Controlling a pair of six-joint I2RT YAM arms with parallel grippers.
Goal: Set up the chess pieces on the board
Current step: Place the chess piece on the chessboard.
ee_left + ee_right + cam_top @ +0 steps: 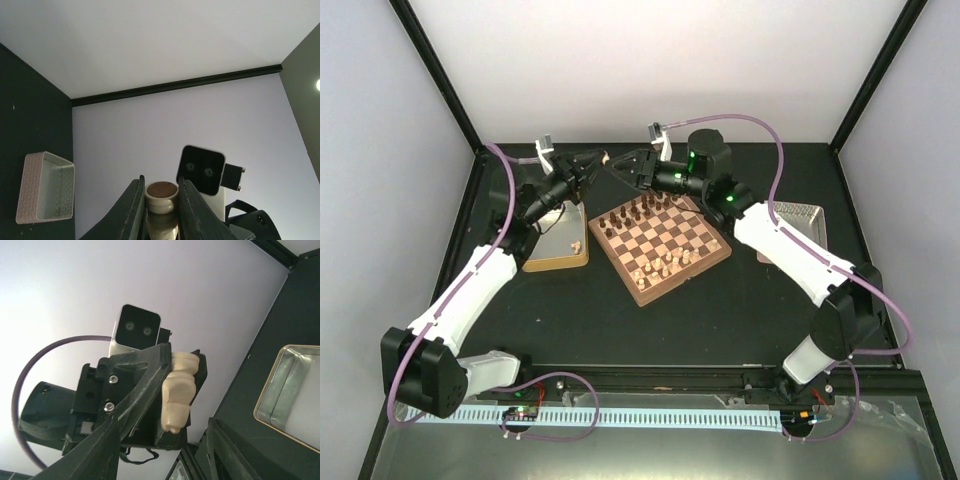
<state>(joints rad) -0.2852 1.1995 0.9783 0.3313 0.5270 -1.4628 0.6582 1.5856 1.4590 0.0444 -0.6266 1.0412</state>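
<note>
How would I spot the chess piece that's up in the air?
Find the checkered board in the middle, then look just past its far corner. There the left gripper pinches one cream piece. Unlike the pieces that stand on the squares, it hangs in the air.

— The board (663, 238) is sitting angled on the counter (720, 300), dark pieces (655, 207) lining its far side, pale pieces (670, 264) its near side.
— And one cream piece (161, 196) is hanging aloft, pinched in the left tool (161, 192)!
</note>
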